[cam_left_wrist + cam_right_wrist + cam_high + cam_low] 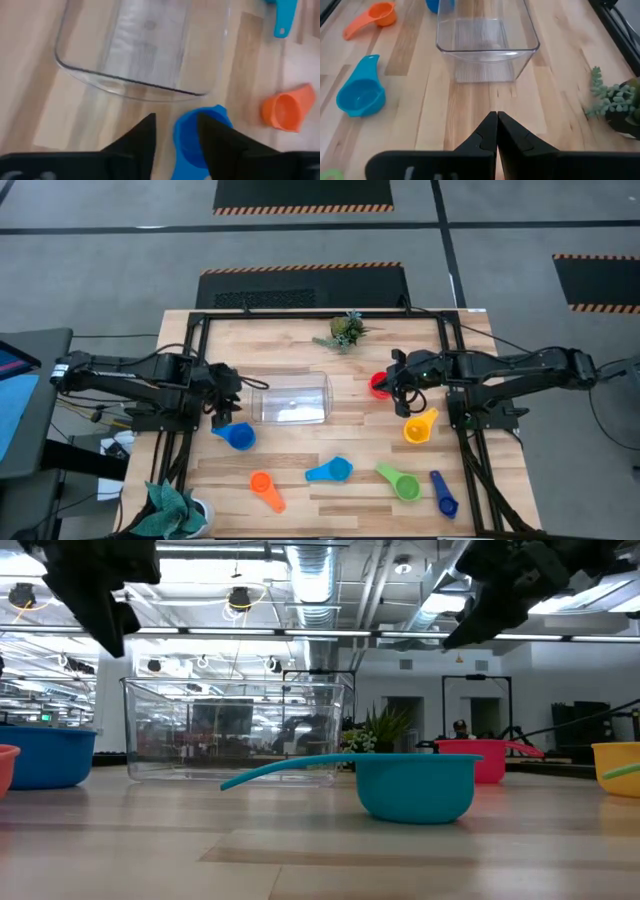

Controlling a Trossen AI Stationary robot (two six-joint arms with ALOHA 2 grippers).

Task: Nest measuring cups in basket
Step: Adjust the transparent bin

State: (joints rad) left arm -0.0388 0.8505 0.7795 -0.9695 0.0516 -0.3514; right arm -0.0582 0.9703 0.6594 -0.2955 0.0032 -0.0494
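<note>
The clear basket point(290, 398) stands on the table's middle and holds nothing; it also shows in the low view point(235, 730). My left gripper point(175, 127) is open and raised above the table, over the rim of a blue cup point(197, 137) lying near the basket's left end point(235, 435). My right gripper point(496, 117) is shut and empty, raised beside a red cup point(380, 385) right of the basket. The yellow point(420, 425), teal point(330, 471), orange point(265, 488), green point(400, 482) and dark blue point(443, 493) cups lie apart on the table's near half.
A small green plant sprig point(345, 330) stands at the far edge behind the basket. A teal potted plant stands at the near left corner. Black frame rails point(195, 370) run along the table's sides. Bare wood shows between the basket and the red cup.
</note>
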